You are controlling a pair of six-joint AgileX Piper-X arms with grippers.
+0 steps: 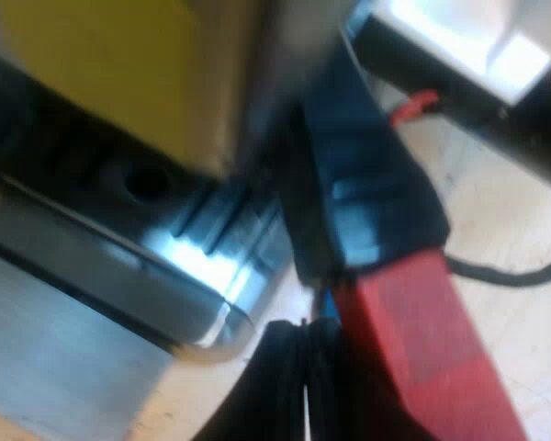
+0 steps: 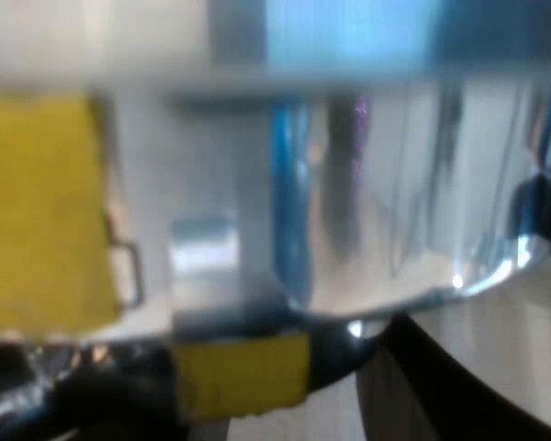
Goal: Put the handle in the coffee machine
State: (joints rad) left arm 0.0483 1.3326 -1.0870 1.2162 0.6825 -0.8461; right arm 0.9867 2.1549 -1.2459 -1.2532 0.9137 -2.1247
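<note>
The holder's dark handle (image 1: 367, 193) runs from under the yellow espresso machine (image 1: 101, 73) out towards me and ends in its red tip (image 1: 422, 349). My left gripper (image 1: 305, 395) sits just beside the red end. Its two black fingers are pressed together with only a thin slit between them, and they touch the handle's side rather than enclosing it. The holder's metal head is hidden under the machine. In the right wrist view, my right gripper (image 2: 239, 381) is a dark blurred shape with a yellow band, close to the machine's shiny metal (image 2: 422, 202) and yellow side (image 2: 37, 211).
The machine's metal drip tray (image 1: 165, 266) lies under the yellow body, close to my left gripper. A black cable (image 1: 505, 271) trails over the pale wooden table beyond the handle. A small red piece (image 1: 413, 106) sits by a dark edge farther off.
</note>
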